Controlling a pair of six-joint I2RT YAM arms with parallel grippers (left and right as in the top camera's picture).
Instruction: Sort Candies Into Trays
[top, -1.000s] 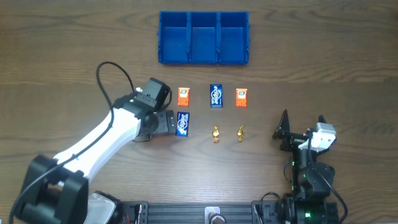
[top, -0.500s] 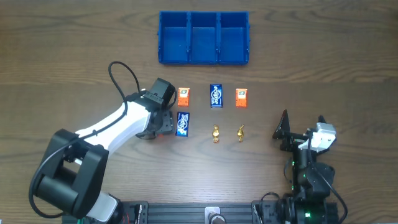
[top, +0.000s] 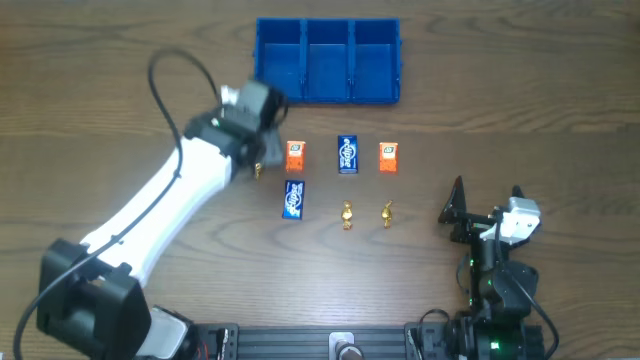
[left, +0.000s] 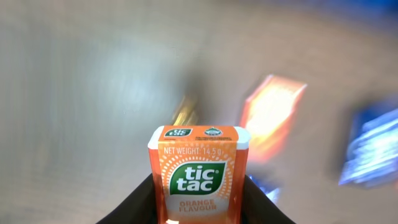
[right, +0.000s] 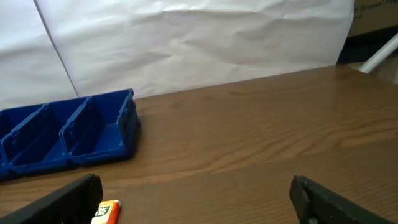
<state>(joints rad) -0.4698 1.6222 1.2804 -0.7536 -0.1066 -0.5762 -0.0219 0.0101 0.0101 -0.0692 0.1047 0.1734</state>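
Right gripper (right: 196, 186) spread wide over a wooden table (right: 249, 143), facing a blue tray (right: 127, 121).

The two dark fingers (right: 68, 199) stand far apart with only bare wood between them. An orange candy box (right: 107, 211) lies on the table just beside one finger, on the tray's side of the gripper. Farther off, the blue tray sits near the table's far edge. Three of its open compartments show, and the outermost is cut off by the frame. A creased white sheet (right: 205, 37) hangs behind the table as a backdrop.
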